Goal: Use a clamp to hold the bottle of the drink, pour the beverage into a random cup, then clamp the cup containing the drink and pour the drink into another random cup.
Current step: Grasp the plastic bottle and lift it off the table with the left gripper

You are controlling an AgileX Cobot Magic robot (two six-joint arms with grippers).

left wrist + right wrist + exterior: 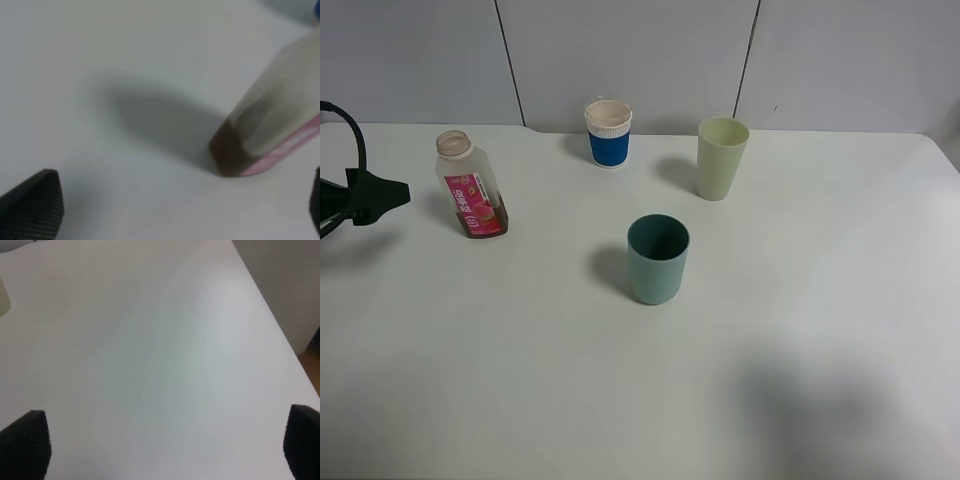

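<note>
1. A smooth white worktop [800, 330] carries four vessels, all upright and apart from one another.
2. A clear plastic bottle with a pink label [470, 188], open-mouthed and holding a little dark brown drink at its bottom, stands near the left hand [392, 192], straight ahead of its fingertips and not touching them.
3. A squat teal plastic cup [658, 260] stands well past the bottle from that hand, toward the front.
4. A white paper cup with a blue band [608, 133] stands past the bottle too, toward the back.
5. A tall pale green plastic tumbler [722, 158] stands farthest from the left hand, near the banded cup.
6. The right hand [165, 445] hangs above bare worktop near its right edge.
</note>
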